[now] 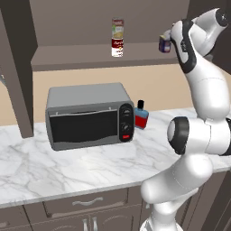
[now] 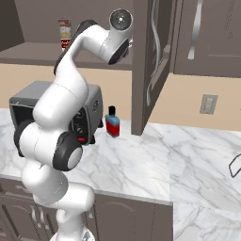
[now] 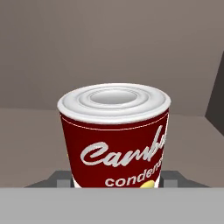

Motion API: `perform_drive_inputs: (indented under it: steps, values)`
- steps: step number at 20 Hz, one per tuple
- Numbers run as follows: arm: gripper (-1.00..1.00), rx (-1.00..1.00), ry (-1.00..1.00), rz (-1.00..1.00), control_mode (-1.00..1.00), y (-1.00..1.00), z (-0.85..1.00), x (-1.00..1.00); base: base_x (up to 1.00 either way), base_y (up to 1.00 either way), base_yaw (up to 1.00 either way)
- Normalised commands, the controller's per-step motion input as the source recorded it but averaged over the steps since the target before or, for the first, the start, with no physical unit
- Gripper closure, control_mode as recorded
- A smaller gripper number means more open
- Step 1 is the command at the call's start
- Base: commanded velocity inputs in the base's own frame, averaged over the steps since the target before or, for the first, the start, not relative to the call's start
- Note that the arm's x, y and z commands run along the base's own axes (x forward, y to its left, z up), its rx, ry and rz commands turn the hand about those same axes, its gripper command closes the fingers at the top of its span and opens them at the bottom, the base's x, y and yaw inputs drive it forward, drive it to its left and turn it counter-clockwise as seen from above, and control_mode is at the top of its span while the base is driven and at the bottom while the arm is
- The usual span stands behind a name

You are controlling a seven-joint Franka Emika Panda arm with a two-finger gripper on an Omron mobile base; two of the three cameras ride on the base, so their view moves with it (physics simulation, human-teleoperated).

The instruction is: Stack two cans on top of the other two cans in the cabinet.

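We pinch the red-and-white can (image 3: 114, 135) in the gripper (image 3: 116, 183) near the blue-and-yellow can (image 1: 164, 44) on the cabinet (image 1: 81, 56) shelf; keep it upright, center, lower gently.

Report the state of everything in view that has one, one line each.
cream-green can, upright, stacked on a red-and-white can
second red-and-white can, upright, between the pincer fingers; grip unclear
blue-and-yellow can, upright on the shelf
cabinet, door open
microwave, door shut
bottle, upright, capped
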Motion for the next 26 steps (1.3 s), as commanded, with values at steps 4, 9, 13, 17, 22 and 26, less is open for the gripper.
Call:
perform_drive_inputs:
  steps: [4,9,13,17,22,26]
  values:
    - [1.00,0.00,-0.02,0.00,-1.00,0.27,0.01,0.09,0.00,0.00,0.00]
    - [1.00,-0.01,-0.01,0.00,-1.00,0.13,0.14,0.09,0.00,0.00,0.00]
    - [1.00,-0.03,0.00,-0.02,-1.00,0.00,0.20,-0.01,0.00,0.00,0.00]
    - [1.00,-0.02,0.00,-0.04,-1.00,-0.03,0.19,-0.04,0.00,0.00,0.00]
    - [1.00,0.00,0.00,-0.04,-1.00,0.02,0.08,0.00,0.00,0.00,0.00]
    - [1.00,0.00,0.00,-0.03,-1.00,0.13,-0.05,0.13,0.00,0.00,0.00]
